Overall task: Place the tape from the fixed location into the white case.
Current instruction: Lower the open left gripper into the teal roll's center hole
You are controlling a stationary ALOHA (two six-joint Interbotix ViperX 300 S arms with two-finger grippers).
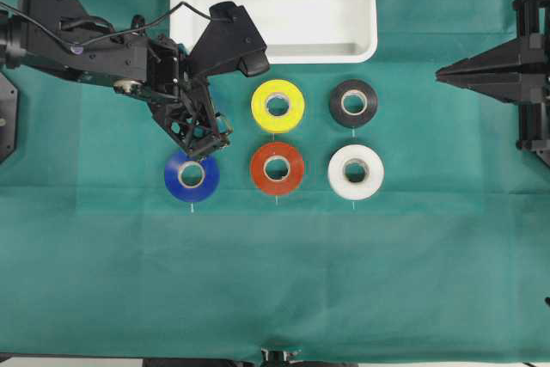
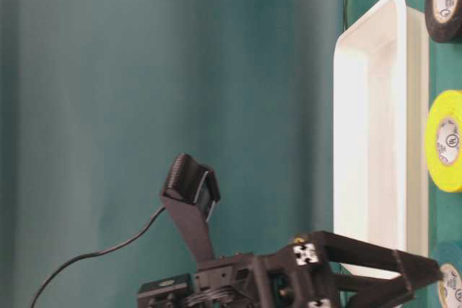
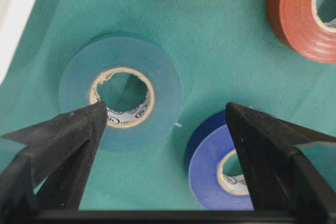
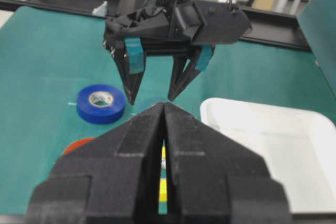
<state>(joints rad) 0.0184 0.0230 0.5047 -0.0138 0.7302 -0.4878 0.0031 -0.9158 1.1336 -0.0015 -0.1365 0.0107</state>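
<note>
Printed marks are seen on the pale cores of the rolls, but no wording can be read. The bench point(image 1: 103, 281) is covered by a green cloth, and a green backdrop is seen behind it in the table-level view. In the right wrist view, dark frame rails and a lighter room are seen beyond the cloth.

The tape point(image 3: 121, 94) is seen lying flat on the cloth in the left wrist view, just beside the blue roll point(image 3: 223, 167) and apart from it. The left end effector point(image 3: 167, 115) is held above it with its jaws spread wide, and nothing is gripped. The white case point(image 1: 273, 6) is seen at the far edge of the cloth. Yellow point(image 1: 278, 106), black point(image 1: 353, 103), red point(image 1: 277, 168) and white point(image 1: 356, 172) rolls are laid out in two rows.

The right end effector point(image 4: 163, 109) is held well apart from the rolls, its jaws pressed together.
</note>
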